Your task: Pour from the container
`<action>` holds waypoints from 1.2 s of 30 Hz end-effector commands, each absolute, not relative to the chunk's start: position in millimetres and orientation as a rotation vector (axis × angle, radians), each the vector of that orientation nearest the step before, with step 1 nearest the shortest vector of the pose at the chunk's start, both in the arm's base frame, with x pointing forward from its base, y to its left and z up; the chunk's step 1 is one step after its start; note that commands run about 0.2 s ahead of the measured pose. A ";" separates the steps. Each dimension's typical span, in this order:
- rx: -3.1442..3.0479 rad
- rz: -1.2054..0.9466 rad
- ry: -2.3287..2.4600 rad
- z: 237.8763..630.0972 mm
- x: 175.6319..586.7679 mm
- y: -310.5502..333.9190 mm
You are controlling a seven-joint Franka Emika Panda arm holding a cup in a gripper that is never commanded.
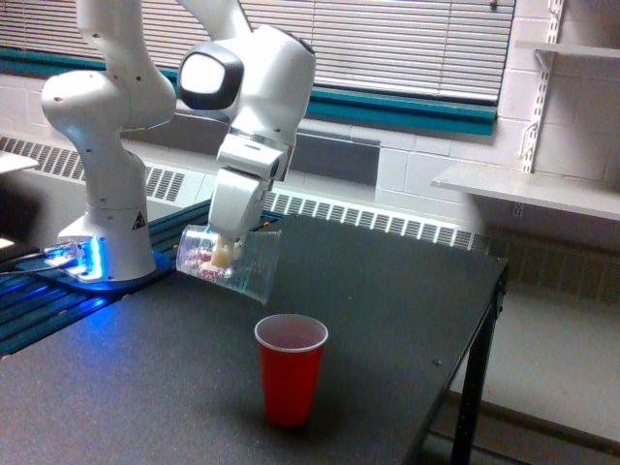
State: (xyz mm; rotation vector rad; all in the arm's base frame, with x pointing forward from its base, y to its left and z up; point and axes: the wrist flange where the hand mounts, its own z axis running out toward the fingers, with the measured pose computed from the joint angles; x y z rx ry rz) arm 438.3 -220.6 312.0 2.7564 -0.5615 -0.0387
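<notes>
Above the dark table (387, 291), the gripper (225, 254) is clenched on the container (228, 262), a clear cup held in the air and tipped nearly onto its side. Its long axis runs from about ten o'clock at the base to four o'clock at the mouth in the exterior view, so the open rim points down and toward the red cup (290, 368). A few small pinkish pieces show through the clear wall near the base; what they are is too small to tell.

From the gripper, the red cup lies at roughly five o'clock, below and toward the exterior view's right. It stands upright on the table, well apart from the container, with open air between the two rims. The container's mouth appears to hang up and toward ten o'clock of the red cup's opening, not directly over it, though depth is hard to judge from one view. No stream is visible between them. The red cup's pale inside shows, with something pinkish in it that cannot be made out.

Whether more will pour turns on that offset. As a judgement, anything leaving the lower lip now might land short of the red cup, on its ten o'clock side, unless the mouth is carried toward four o'clock and lower. With the pieces sitting at the base end, a steeper tilt along the same axis would also seem needed to move them.
</notes>
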 end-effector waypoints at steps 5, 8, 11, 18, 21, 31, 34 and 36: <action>2.721 -0.042 -0.465 327.3 450.6 -233.5; 2.710 -0.051 -0.458 328.3 452.7 -236.0; 2.705 -0.072 -0.439 329.0 454.0 -237.8; 2.703 -0.087 -0.422 327.8 458.5 -236.0; 2.704 -0.098 -0.408 327.1 459.4 -234.3; 2.704 -0.118 -0.385 329.0 462.1 -226.4; 2.705 -0.111 -0.387 330.6 462.5 -223.8; 2.711 -0.108 -0.394 331.8 462.0 -221.7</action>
